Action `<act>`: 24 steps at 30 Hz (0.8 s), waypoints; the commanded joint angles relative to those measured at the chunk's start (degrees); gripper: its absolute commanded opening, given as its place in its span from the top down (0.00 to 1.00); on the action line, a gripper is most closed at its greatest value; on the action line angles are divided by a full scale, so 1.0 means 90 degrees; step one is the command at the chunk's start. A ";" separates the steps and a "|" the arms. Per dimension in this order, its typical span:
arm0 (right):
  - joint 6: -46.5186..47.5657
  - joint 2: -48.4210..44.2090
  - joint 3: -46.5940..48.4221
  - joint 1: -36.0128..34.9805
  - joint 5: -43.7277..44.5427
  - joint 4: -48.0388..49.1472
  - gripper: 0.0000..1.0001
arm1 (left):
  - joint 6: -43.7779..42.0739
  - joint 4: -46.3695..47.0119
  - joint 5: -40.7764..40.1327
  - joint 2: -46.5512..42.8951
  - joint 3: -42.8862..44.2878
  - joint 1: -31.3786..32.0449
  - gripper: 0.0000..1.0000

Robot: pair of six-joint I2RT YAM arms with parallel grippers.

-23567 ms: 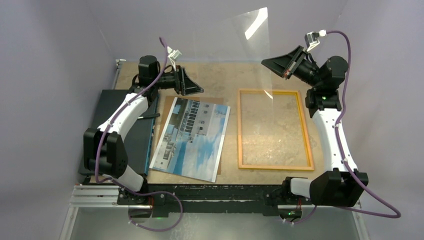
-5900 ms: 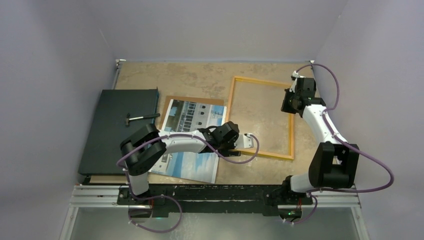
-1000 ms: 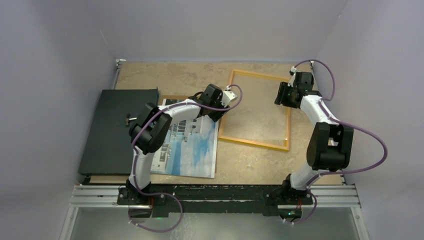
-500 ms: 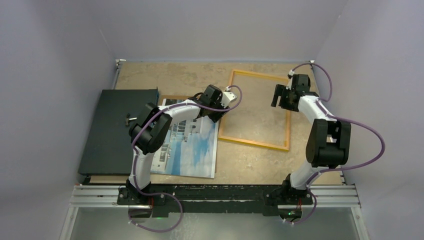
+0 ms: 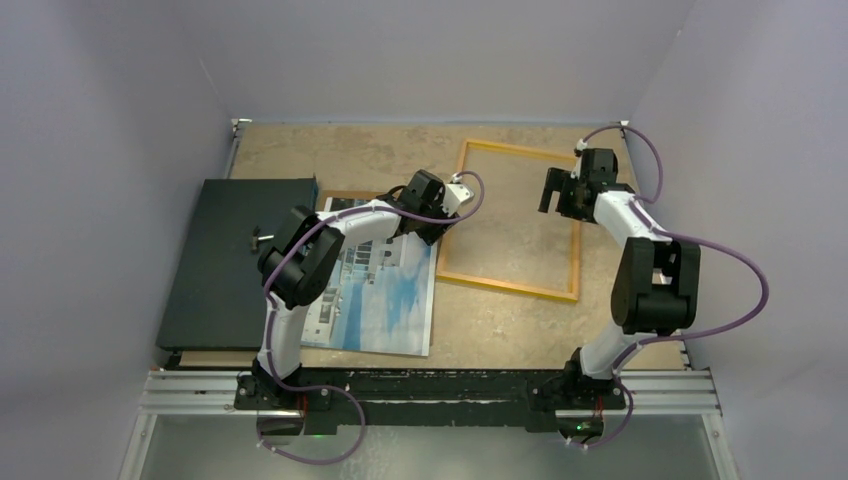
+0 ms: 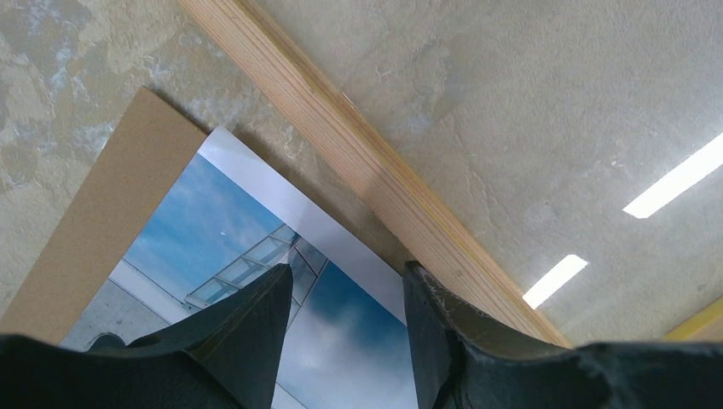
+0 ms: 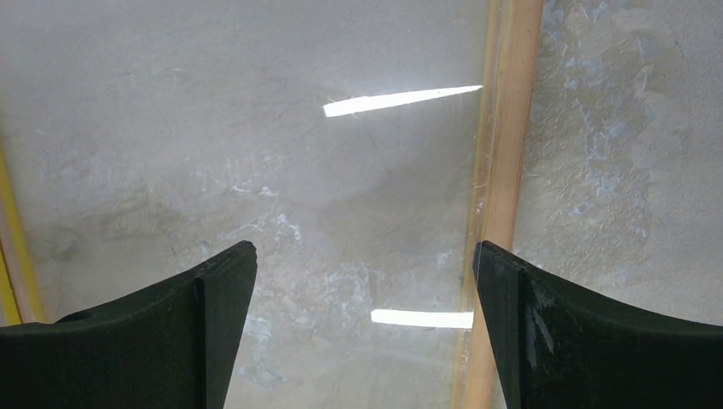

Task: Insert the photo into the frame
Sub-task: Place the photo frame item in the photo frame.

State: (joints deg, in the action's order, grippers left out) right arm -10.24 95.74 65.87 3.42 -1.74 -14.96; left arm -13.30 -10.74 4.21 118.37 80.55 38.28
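Note:
The yellow-orange frame lies tilted on the table at centre right, its clear pane reflecting ceiling lights. Left of it, face up, lies the photo of a building under blue sky. My left gripper hovers low over the photo's far right corner. It is open with nothing clamped, and its right finger is against the frame's wooden left rail. My right gripper is wide open over the pane, one finger above the frame's right rail.
A brown backing board lies under the photo, its corner showing. A flat black panel with a small tool on it lies at the left. Grey walls close in the table's back and sides.
My right gripper has opened wide and come down over the frame. The left arm, frame and photo have moved.

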 commanded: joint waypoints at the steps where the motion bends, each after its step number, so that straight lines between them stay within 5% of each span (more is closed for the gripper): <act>1: -0.0102 0.0148 0.0023 -0.0114 0.0077 0.0204 0.01 | -0.0149 0.0058 -0.0019 -0.0319 -0.0095 -0.0033 0.51; 24: -0.0487 0.0232 -0.0167 -0.0326 0.1203 0.0601 0.01 | -0.0141 0.0019 -0.0018 -0.0271 -0.0034 -0.0063 0.53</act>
State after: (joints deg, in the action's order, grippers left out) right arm -13.13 98.37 65.17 0.93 6.33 -12.10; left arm -13.32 -10.72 4.21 118.30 80.40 38.24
